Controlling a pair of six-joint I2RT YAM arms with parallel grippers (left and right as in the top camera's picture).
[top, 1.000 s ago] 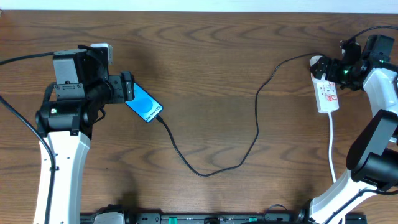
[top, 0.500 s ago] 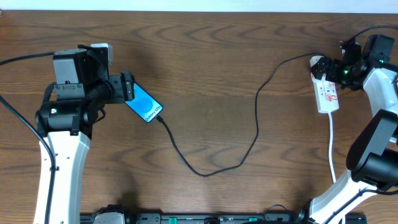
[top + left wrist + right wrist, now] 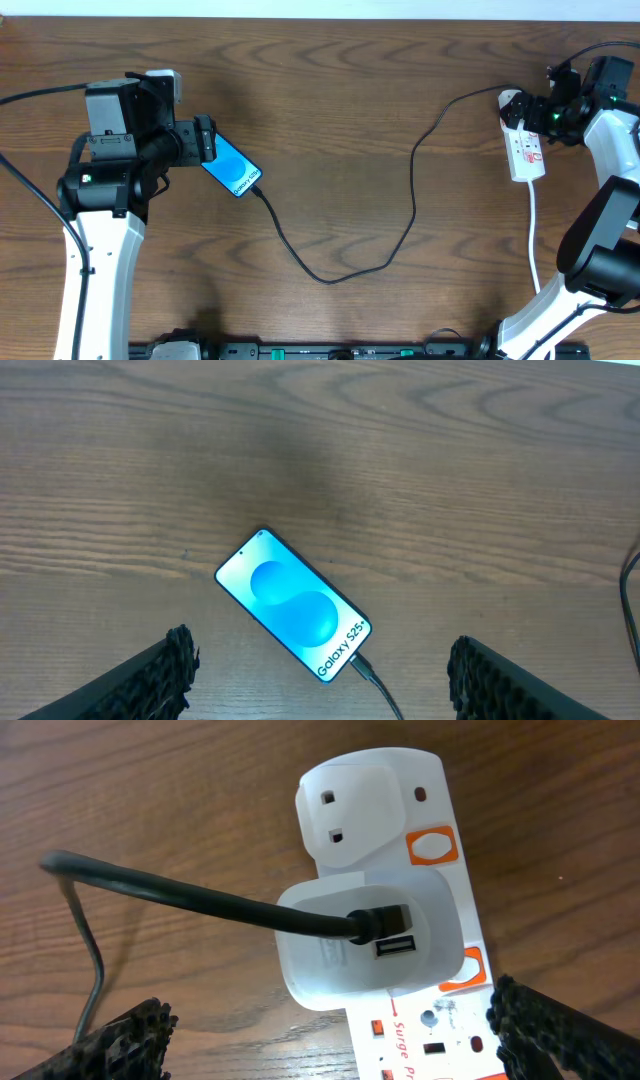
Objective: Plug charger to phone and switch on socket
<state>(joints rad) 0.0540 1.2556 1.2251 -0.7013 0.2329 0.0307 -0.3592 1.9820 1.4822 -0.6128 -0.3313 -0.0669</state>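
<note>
L claw [image 3: 320, 682] wide, empty, over phone [image 3: 293, 605]; R claw [image 3: 338, 1038] wide, empty, over socket [image 3: 527, 158], upper right. Socket's light, prob slides: press orange-ringed switch [image 3: 462, 970] straight down.

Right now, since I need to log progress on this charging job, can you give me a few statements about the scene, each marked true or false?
1. The charger has its plug in the phone. True.
2. The left gripper is clamped on the phone. False: it is open, and the phone lies on the table untouched.
3. The phone's screen is dark. False: it shows bright blue.
4. The charger's other end sits in a white adapter on the socket. True.
5. The right gripper is shut. False: it is open, over the socket.
</note>
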